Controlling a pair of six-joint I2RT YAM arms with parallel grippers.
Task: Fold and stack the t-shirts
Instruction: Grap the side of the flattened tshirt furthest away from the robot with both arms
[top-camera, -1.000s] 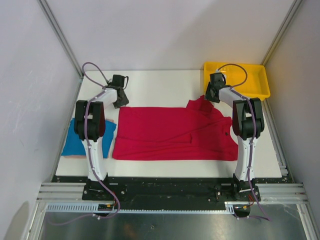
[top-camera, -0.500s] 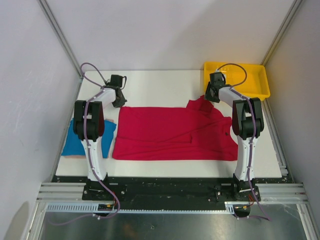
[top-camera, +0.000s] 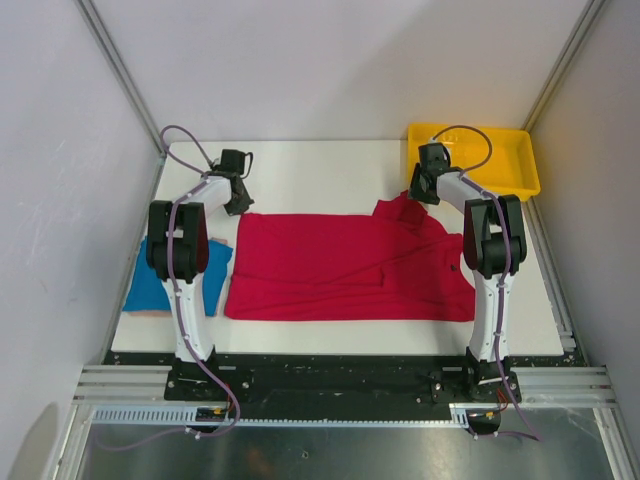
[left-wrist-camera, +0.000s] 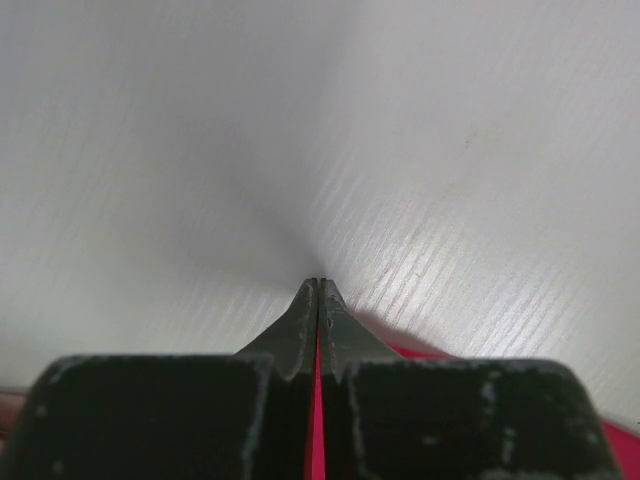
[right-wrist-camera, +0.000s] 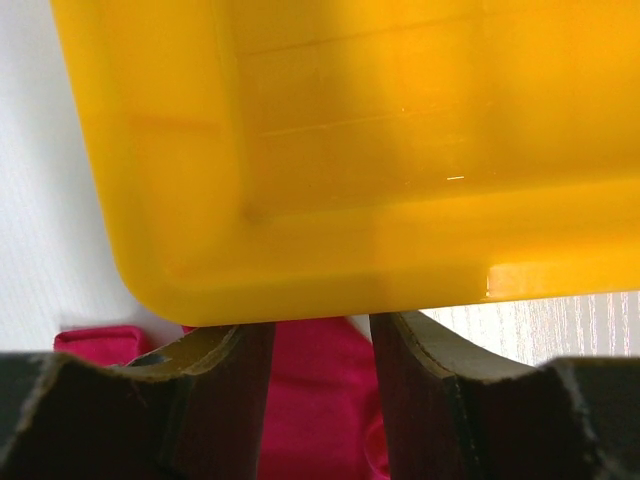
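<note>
Left end effector (left-wrist-camera: 318, 292) has clamped together by the crimson t-shirt (top-camera: 340, 265); right end effector (right-wrist-camera: 322, 330) stands halfway apart.

The crimson shirt (top-camera: 350, 265) lies spread flat across the middle of the white table (top-camera: 320, 170), lengthwise from left to right, with its collar end at the right, rumpled and slightly raised at the far corner. The bright blue shirt (top-camera: 145, 285) lies folded at the table's left edge, just beside it.

Overhead, close wrist views, red shirt (top-camera: 340, 265) shared
</note>
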